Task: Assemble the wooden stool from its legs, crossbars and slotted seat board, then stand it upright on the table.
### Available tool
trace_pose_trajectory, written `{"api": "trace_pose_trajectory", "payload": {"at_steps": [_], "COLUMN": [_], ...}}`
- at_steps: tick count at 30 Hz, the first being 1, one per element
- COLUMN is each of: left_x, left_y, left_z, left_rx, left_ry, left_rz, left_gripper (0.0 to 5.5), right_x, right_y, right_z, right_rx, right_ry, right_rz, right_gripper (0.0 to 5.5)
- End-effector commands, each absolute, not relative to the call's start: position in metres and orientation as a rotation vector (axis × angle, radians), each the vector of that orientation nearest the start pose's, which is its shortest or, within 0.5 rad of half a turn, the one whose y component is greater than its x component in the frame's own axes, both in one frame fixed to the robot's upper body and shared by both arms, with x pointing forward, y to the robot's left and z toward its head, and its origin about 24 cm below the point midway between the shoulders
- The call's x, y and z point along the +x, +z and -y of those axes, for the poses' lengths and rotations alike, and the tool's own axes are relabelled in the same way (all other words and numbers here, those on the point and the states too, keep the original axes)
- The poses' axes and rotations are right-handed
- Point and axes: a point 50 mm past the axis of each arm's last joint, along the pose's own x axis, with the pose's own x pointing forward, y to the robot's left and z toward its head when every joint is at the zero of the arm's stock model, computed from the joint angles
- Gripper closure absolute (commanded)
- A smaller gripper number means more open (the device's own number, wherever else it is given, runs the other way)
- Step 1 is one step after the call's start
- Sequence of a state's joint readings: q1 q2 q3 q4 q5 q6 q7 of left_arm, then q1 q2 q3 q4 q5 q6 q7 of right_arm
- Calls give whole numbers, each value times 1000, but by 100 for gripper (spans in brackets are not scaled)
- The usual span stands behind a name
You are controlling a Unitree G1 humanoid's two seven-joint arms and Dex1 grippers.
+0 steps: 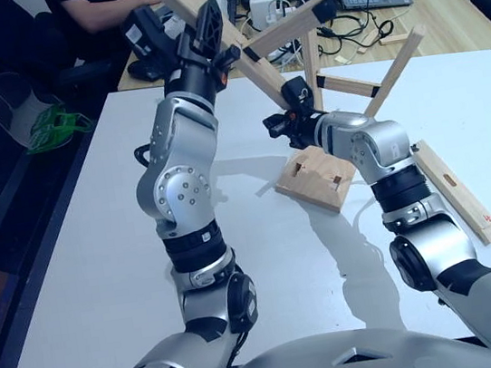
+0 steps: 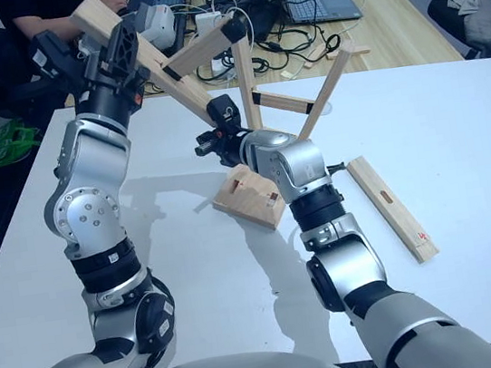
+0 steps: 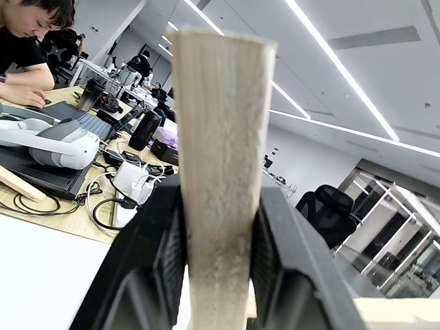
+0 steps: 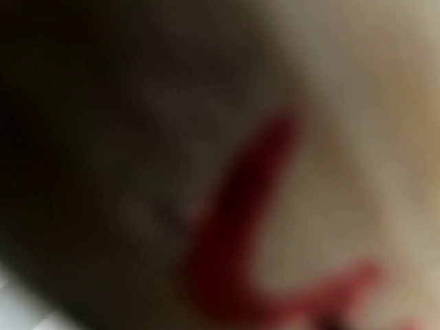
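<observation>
A wooden leg point(image 3: 220, 158) is being held slanted in the air by the left gripper point(image 1: 206, 29), which is being kept raised above the far edge of the white table point(image 1: 101, 259). In the left wrist view, the leg is being squeezed on both sides by the black fingers point(image 3: 161, 261), so this pincer is clenched on it.

The leg's lower end is being met by the right gripper point(image 1: 290, 109), just above the slotted seat board point(image 1: 314, 182). Whether this pincer is clenched or released cannot be told. In the right wrist view, a pale wooden surface point(image 4: 357, 137) bearing a red mark is being shown blurred and very close, and which piece it belongs to cannot be told.

An upper crossbar point(image 1: 288, 30) is being carried off the held leg, apparently joined to it. Beyond it, an upright piece point(image 1: 311, 56), a lower crossbar point(image 1: 348, 83) and a second slanted leg point(image 1: 396, 67) are being kept off the table as 1 loose frame.

The seat board is lying flat near the table's middle, with 2 slots facing up. A loose slotted bar point(image 1: 455, 191) with a red mark is lying flat on the table to the robot's right, apart from the board.
</observation>
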State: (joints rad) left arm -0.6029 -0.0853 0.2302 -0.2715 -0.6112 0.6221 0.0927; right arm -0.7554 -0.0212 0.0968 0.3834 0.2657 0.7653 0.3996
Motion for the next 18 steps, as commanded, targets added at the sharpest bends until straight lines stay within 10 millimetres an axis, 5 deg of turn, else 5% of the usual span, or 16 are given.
{"api": "trace_pose_trajectory", "payload": {"at_steps": [1,8,18], "left_x": [302,293,284], "left_y": [215,184,153], "left_z": [-113,-115,-100], "left_rx": [-457,-373,-305], "left_ry": [-358,-287,-347], "left_rz": [242,226,105], "left_gripper": [447,447,447], "right_x": [335,253,230], "right_y": [96,91,86], "right_z": [75,173,178], "right_rx": [78,-16,405], "right_ry": [757,787,592], "right_rz": [-534,-737,-574], "right_gripper": [550,550,550]}}
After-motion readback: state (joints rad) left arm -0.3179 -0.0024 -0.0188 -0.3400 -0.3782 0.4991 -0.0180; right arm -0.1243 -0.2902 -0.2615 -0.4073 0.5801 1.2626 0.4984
